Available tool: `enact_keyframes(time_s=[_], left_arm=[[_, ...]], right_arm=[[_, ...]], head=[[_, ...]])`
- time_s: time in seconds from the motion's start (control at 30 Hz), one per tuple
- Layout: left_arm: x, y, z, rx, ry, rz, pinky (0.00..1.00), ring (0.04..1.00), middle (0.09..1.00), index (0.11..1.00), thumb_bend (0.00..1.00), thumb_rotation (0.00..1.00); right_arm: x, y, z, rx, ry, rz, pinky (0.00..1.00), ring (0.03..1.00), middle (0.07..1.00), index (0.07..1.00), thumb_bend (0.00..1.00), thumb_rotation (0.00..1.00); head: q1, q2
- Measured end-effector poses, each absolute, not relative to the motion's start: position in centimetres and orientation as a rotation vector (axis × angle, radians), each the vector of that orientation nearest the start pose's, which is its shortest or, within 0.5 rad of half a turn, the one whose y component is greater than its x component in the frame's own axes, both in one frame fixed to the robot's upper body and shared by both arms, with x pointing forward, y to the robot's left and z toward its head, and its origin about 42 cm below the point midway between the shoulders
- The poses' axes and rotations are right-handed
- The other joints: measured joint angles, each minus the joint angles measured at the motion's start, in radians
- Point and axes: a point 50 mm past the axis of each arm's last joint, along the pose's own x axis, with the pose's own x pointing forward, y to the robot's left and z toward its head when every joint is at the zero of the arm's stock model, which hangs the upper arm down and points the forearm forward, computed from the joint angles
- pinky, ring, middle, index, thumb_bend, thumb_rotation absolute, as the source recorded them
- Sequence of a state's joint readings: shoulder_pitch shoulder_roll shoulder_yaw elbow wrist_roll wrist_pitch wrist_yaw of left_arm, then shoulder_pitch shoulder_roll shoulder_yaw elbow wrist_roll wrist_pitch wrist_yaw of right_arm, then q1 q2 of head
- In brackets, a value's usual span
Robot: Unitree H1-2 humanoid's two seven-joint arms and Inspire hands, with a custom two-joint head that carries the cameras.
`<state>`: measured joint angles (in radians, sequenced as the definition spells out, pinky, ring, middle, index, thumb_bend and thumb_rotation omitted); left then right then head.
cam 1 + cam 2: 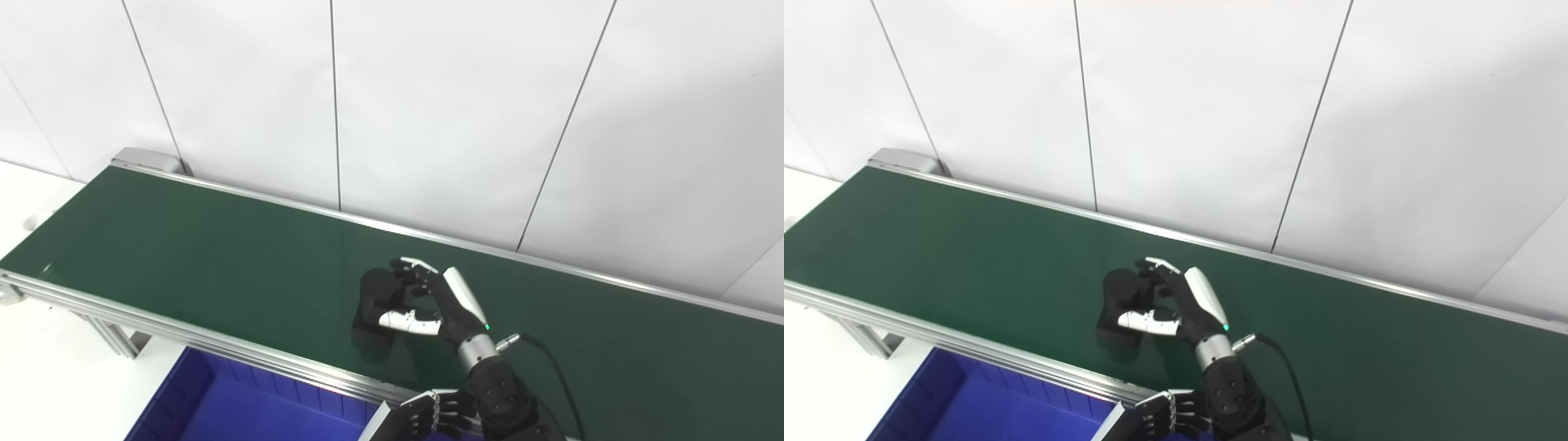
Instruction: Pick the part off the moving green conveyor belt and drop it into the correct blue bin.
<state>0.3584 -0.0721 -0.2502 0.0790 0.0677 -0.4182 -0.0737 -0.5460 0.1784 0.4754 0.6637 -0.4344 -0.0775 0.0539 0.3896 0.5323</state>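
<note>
Right hand (pixel 438 306) curled around, not visibly clamped on, the dark, partly cylindrical plastic part (pixel 376 294) mid green conveyor belt (pixel 184 257) (left hand (pixel 429 413) idle, state unclear, by blue plastic bin (pixel 202 404)); belt motion may slide part out.

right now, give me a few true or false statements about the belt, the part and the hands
1. The right hand has its fingers around a black part on the green conveyor belt. True.
2. The part already lies in the blue bin. False: it is on the belt, and the visible bit of the bin holds nothing.
3. The left hand is low at the picture's bottom edge, away from the part. True.
4. Several parts lie on the belt. False: only one shows.
</note>
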Motion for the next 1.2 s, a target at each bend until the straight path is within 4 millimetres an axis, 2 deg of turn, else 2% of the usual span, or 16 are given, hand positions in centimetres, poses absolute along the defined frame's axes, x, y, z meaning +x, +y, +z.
enact_keyframes(time_s=[0.1,0.27,0.37,0.4,0.43,0.5,0.53,0.67,1.2], left_arm=[[14.7,13.1,3.5,-0.072,-0.015,-0.220,0.65,0.695,0.733,0.753,0.86,0.57],[14.7,13.1,3.5,-0.076,-0.013,-0.219,0.66,0.700,0.733,0.756,0.85,0.56],[14.6,13.1,3.5,-0.077,-0.012,-0.218,0.65,0.690,0.724,0.749,0.85,0.56],[14.6,13.1,3.5,-0.077,-0.013,-0.217,0.65,0.691,0.727,0.750,0.85,0.56],[14.6,13.1,3.5,-0.077,-0.013,-0.217,0.65,0.691,0.728,0.750,0.85,0.56],[14.5,13.2,3.5,-0.077,-0.013,-0.216,0.65,0.692,0.730,0.751,0.84,0.55],[14.5,13.2,3.5,-0.079,-0.013,-0.216,0.65,0.691,0.728,0.751,0.84,0.55],[14.4,13.3,3.7,-0.088,-0.018,-0.209,0.65,0.690,0.725,0.753,0.85,0.57],[14.3,13.5,4.0,-0.103,-0.025,-0.198,0.65,0.694,0.730,0.767,0.83,0.57]], right_arm=[[38.2,2.6,11.1,-0.585,-0.116,0.704,0.76,0.822,0.808,0.820,0.77,0.42],[38.1,2.6,10.9,-0.597,-0.133,0.693,0.71,0.771,0.761,0.784,0.79,0.34],[38.2,2.5,11.0,-0.599,-0.148,0.674,0.66,0.713,0.712,0.723,0.79,0.20],[38.2,2.5,11.1,-0.600,-0.153,0.670,0.58,0.641,0.627,0.639,0.70,0.12],[38.2,2.5,11.2,-0.603,-0.163,0.662,0.56,0.617,0.598,0.611,0.66,0.09],[38.2,2.4,11.4,-0.592,-0.190,0.632,0.43,0.472,0.510,0.532,0.55,0.02],[38.3,2.4,11.5,-0.584,-0.205,0.615,0.42,0.449,0.501,0.522,0.53,0.01],[38.2,2.5,12.0,-0.557,-0.257,0.561,0.47,0.464,0.502,0.477,0.52,0.00],[38.3,2.1,12.7,-0.526,-0.308,0.496,0.43,0.441,0.504,0.492,0.52,0.00]], head=[[0.000,0.006],[-0.002,0.006],[-0.008,0.012],[-0.008,0.012],[-0.008,0.012],[-0.008,0.012],[-0.011,0.015],[-0.020,0.020],[-0.034,0.026]])
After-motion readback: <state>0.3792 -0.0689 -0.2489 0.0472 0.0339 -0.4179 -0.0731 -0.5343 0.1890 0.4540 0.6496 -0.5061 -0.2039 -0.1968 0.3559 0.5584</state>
